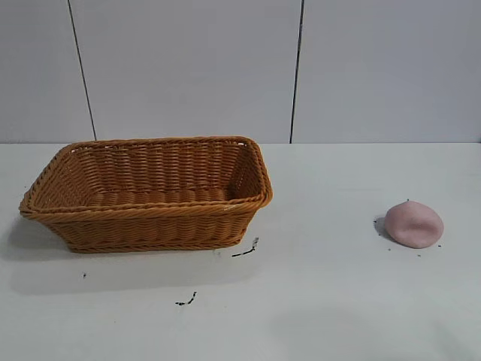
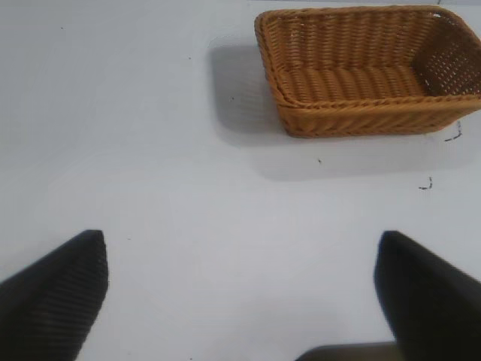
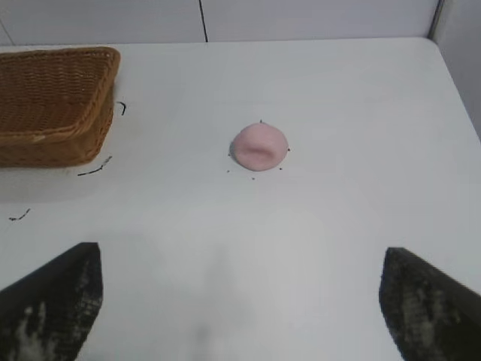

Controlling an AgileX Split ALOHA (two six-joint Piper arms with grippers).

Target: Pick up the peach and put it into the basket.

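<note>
The dull pink peach (image 1: 413,224) lies on the white table at the right in the exterior view; it also shows in the right wrist view (image 3: 259,147). The orange-brown wicker basket (image 1: 150,218) stands at the left and is empty; it shows in the left wrist view (image 2: 361,113) and partly in the right wrist view (image 3: 52,143). Neither arm shows in the exterior view. My left gripper (image 2: 240,248) is open and empty above bare table, apart from the basket. My right gripper (image 3: 240,259) is open and empty, a good way short of the peach.
Small black marks (image 1: 245,250) lie on the table (image 1: 338,301) by the basket's front right corner, with another mark (image 1: 186,301) nearer the front. A grey panelled wall (image 1: 188,68) stands behind the table. The table's edge (image 3: 458,90) shows in the right wrist view.
</note>
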